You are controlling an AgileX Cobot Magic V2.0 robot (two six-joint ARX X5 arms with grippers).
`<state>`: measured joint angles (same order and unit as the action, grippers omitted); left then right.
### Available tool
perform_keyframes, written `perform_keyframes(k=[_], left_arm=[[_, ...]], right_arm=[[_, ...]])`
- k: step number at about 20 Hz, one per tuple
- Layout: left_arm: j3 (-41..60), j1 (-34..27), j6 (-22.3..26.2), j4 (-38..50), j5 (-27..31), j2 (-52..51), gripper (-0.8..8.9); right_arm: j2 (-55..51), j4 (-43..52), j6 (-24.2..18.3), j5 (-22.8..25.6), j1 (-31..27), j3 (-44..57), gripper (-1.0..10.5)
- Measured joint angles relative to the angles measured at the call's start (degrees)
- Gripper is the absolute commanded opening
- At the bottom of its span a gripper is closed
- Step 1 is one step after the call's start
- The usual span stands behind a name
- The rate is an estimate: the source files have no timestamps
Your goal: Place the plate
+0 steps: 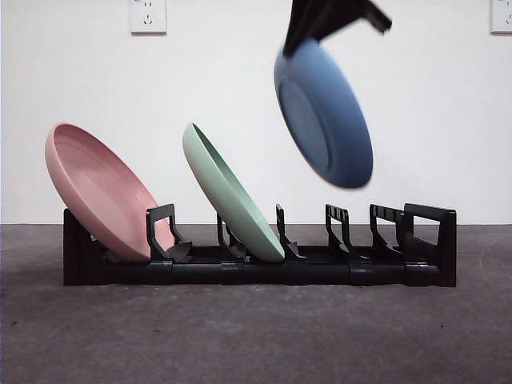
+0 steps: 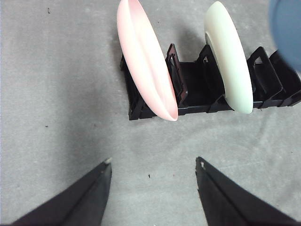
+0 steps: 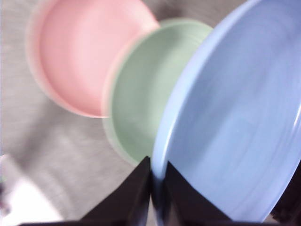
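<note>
A blue plate hangs tilted in the air above the black rack, over its right half. My right gripper is shut on the plate's upper rim; the right wrist view shows its jaws pinching the blue plate at the edge, gripper. A pink plate leans in the rack's left slot and a green plate leans in a slot near the middle. My left gripper hovers open over bare table, short of the rack.
The rack's right slots stand bare, with upright black dividers. Grey table surface stretches in front of the rack. A white wall with outlets is behind.
</note>
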<state>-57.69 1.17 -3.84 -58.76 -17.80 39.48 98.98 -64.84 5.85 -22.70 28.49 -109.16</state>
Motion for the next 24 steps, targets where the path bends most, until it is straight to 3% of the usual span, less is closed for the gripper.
perform_keyframes(k=[4, 9, 12, 15, 21, 24], left_arm=[[0.00, 0.00, 0.00, 0.00, 0.00, 0.11, 2.86], [0.00, 0.00, 0.00, -0.02, 0.00, 0.26, 2.85], [0.00, 0.00, 0.00, 0.00, 0.00, 0.26, 2.86], [0.00, 0.00, 0.00, -0.02, 0.00, 0.26, 2.86], [0.00, 0.00, -0.07, -0.02, 0.00, 0.42, 2.86], [0.00, 0.00, -0.20, -0.20, 0.00, 1.25, 2.85]], right_arm=[[-1.95, -5.73, -5.95, -3.87, 1.18, -5.05, 0.1], [-13.35, -4.70, -11.06, -1.05, 7.17, 0.04, 0.1], [-25.38, 5.20, -11.72, 6.16, 11.93, 12.55, 0.1], [-37.86, 12.70, -11.85, 17.25, 18.27, 25.77, 0.1], [-52.65, 15.43, -10.14, 41.27, 33.29, 45.88, 0.1], [-54.45, 15.37, -7.10, 44.28, 42.62, 54.12, 0.1]])
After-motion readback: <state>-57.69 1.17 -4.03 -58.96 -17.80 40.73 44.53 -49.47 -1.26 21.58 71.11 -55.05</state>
